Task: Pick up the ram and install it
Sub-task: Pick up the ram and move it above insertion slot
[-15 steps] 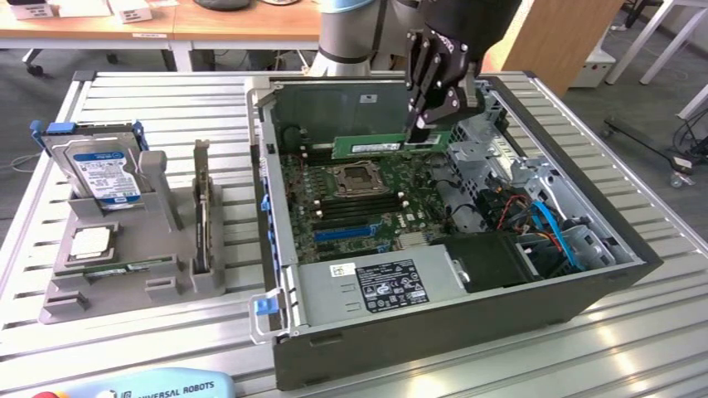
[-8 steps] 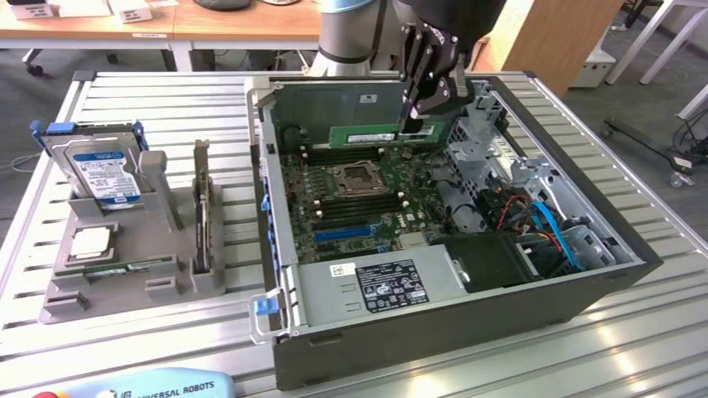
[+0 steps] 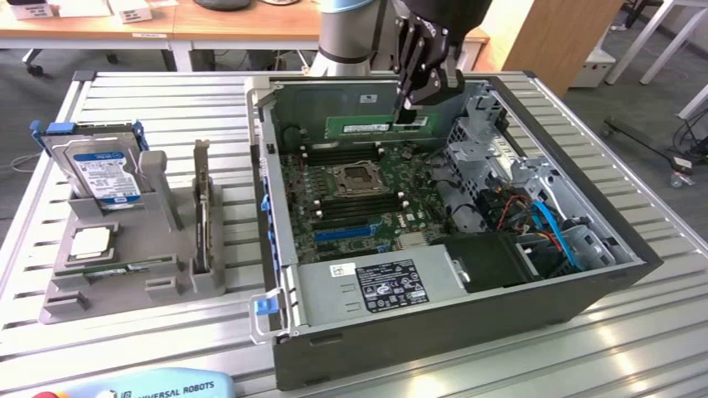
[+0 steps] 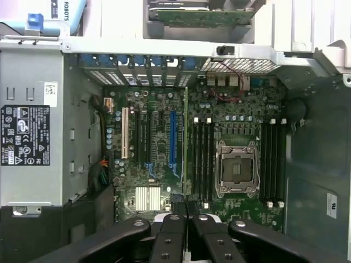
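The silver slatted metal table (image 3: pixel 166 99) carries the open dark grey computer case (image 3: pixel 443 332), with the green motherboard (image 3: pixel 332 207) lying inside it. At the exterior view's left stands a grey plastic parts rack (image 3: pixel 111 290) with 1 blue-framed hard drive (image 3: pixel 105 170) upright in it. My black gripper (image 3: pixel 409 116) hangs over the case's far end, clamped on the ram (image 3: pixel 360 128), a long thin green board. I hold it above the motherboard. In the wrist view it is edge-on, just beside the black memory slots (image 4: pixel 202 159) next to the square processor socket (image 4: pixel 237 169).
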`<action>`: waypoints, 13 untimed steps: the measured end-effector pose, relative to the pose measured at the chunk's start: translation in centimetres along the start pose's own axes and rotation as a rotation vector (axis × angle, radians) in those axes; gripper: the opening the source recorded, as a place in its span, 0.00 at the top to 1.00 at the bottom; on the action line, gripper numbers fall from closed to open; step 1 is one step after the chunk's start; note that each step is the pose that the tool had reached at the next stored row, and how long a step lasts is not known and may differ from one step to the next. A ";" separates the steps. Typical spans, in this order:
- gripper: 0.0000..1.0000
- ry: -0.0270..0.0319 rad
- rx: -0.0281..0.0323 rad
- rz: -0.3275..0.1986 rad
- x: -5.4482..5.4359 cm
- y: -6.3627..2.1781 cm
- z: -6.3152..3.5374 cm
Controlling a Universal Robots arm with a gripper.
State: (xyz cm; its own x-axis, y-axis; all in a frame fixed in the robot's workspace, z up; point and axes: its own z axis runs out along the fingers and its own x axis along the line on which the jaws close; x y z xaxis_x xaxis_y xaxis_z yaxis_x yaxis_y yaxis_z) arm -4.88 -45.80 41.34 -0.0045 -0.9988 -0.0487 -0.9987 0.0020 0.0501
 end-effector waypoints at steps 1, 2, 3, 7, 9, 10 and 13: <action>0.88 -0.0016 0.0001 0.000 -0.2 0.00 0.03; 0.88 -0.0030 0.0000 0.000 -0.4 0.00 0.05; 0.88 -0.0044 0.0000 0.000 -0.6 0.00 0.08; 0.88 -0.0103 0.0000 -0.001 -1.3 -0.01 0.20; 0.88 -0.0131 0.0000 -0.001 -1.7 -0.01 0.26; 0.88 -0.0145 -0.0001 -0.001 -1.9 -0.01 0.28; 0.88 -0.0183 0.0000 -0.001 -2.3 -0.01 0.34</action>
State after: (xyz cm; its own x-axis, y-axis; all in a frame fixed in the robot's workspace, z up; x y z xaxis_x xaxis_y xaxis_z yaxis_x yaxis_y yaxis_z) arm -4.88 -43.52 41.10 -0.0044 -0.9977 -0.0670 -0.9987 0.0011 0.0501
